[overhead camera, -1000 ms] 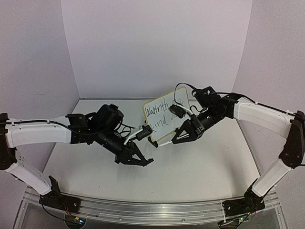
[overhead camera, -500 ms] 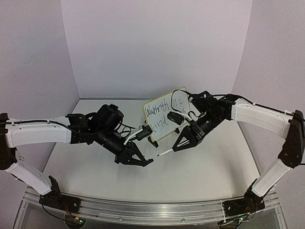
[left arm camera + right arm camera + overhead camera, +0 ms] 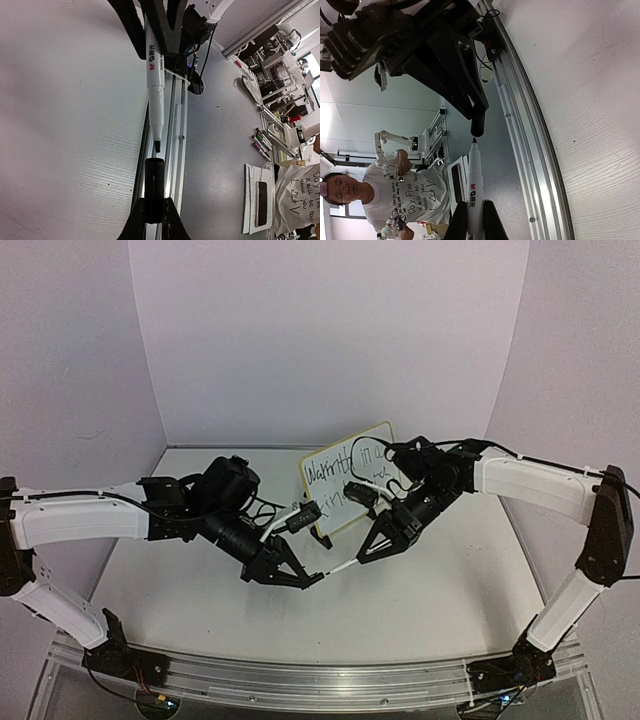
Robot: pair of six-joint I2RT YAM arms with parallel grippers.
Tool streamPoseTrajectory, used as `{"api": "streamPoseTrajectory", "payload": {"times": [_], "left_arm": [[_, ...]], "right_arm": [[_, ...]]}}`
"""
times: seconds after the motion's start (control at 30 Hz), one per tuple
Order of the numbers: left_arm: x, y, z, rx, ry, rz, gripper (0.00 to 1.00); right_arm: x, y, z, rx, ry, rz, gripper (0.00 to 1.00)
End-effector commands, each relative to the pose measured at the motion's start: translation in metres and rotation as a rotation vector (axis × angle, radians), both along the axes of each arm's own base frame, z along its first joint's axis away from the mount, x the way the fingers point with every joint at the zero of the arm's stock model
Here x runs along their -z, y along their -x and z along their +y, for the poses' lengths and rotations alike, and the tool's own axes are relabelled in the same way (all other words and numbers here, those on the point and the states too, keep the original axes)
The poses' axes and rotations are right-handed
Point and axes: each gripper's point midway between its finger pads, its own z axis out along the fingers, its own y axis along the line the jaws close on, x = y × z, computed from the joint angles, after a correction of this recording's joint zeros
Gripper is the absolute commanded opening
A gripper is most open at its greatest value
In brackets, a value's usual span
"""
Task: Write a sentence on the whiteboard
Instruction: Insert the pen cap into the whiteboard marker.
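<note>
Wrist views show the left pincer [image 3: 154,206] clamping the cap [image 3: 154,175] and the right pincer [image 3: 472,209] clamping the marker [image 3: 475,170]; only the overhead view shows the whiteboard [image 3: 330,512].

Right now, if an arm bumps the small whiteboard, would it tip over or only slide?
The whiteboard stands propped up on a narrow base, so a push near its top would probably tip it. It looks thin and small, so it is likely light, and a low push may slide it on the smooth table. It seems stiff, not floppy.
</note>
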Motion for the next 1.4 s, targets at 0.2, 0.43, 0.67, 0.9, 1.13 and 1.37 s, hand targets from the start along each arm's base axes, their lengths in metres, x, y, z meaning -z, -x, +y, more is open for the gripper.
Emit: {"api": "streamPoseTrajectory", "payload": {"times": [0.2, 0.43, 0.67, 0.9, 1.13, 1.37], "left_arm": [[-0.034, 0.001, -0.014, 0.033, 0.095, -0.036, 0.0], [-0.031, 0.0, -0.014, 0.029, 0.083, -0.036, 0.0], [-0.033, -0.001, -0.016, 0.03, 0.091, -0.042, 0.0], [-0.035, 0.0, -0.017, 0.035, 0.093, -0.04, 0.0], [-0.04, -0.001, -0.02, 0.049, 0.106, -0.051, 0.0], [-0.042, -0.004, -0.027, 0.061, 0.117, -0.072, 0.0]], "right_arm": [[-0.009, -0.002, 0.007, -0.023, -0.032, -0.027, 0.0], [-0.012, 0.0, 0.007, -0.032, -0.047, -0.019, 0.0], [-0.011, 0.001, 0.009, -0.038, -0.046, -0.021, 0.0], [-0.013, 0.002, 0.013, -0.05, -0.056, -0.024, 0.0], [-0.015, 0.004, 0.019, -0.068, -0.064, -0.023, 0.0], [-0.013, 0.007, 0.025, -0.087, -0.062, -0.025, 0.0]]}}
